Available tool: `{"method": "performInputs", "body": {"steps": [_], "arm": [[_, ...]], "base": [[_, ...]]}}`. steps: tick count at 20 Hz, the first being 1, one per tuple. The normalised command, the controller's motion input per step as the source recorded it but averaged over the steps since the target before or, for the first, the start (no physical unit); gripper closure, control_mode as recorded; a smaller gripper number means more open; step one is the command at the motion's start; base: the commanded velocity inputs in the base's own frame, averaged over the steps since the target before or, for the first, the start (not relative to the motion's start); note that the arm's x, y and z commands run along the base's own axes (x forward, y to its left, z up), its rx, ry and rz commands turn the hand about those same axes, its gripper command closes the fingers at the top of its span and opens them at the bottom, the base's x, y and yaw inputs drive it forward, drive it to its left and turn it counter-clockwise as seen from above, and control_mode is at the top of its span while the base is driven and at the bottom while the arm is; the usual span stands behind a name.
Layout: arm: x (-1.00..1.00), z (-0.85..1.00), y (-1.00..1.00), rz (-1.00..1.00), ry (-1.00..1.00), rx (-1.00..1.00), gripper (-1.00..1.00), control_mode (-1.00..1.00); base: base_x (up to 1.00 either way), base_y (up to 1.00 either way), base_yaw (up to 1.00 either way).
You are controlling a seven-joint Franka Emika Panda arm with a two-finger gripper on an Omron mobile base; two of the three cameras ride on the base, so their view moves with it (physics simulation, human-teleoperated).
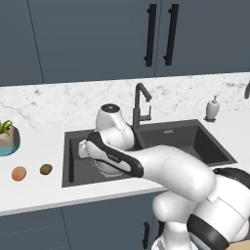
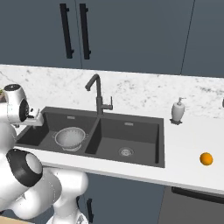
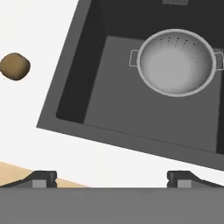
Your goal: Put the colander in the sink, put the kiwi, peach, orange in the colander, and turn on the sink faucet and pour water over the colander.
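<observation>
The silvery colander [image 2: 70, 138] sits upright and empty on the floor of the left basin of the dark sink [image 2: 131, 131]. In the hand view the colander [image 3: 177, 61] lies at the upper right. The brown kiwi [image 3: 15, 66] rests on the white counter left of the sink [image 3: 109, 100]. The left base view shows the kiwi [image 1: 46, 169] beside the pinkish peach [image 1: 18, 173]. The orange [image 2: 206, 159] lies on the counter right of the sink. My gripper [image 3: 112, 178] is open and empty above the sink's left front corner. The faucet [image 2: 98, 92] stands behind the divider, with no water running.
A teal plant pot [image 1: 7, 139] stands at the far left of the counter. A white soap dispenser [image 2: 177, 111] stands behind the sink's right side. Dark cabinets with black handles [image 1: 151, 35] hang above the marble backsplash. My own arm [image 1: 161, 166] crosses over the left basin.
</observation>
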Motion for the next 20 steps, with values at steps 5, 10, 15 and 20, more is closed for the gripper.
{"method": "performInputs", "body": {"steps": [5, 10, 15, 20], "arm": [[0.00, 0.00, 0.80, 0.00, 0.01, 0.04, -1.00, -1.00], [-0.01, -0.04, 0.60, 0.00, 0.09, 0.00, -1.00, -1.00], [0.23, -0.18, 0.51, 0.00, 0.00, 0.00, -1.00, -1.00], [0.25, -0.19, 0.43, -0.01, 0.00, 0.00, -1.00, -1.00]], "base": [[0.00, 0.00, 0.00], [0.00, 0.00, 0.00], [0.00, 0.00, 0.00], [0.00, 0.00, 0.00]]}}
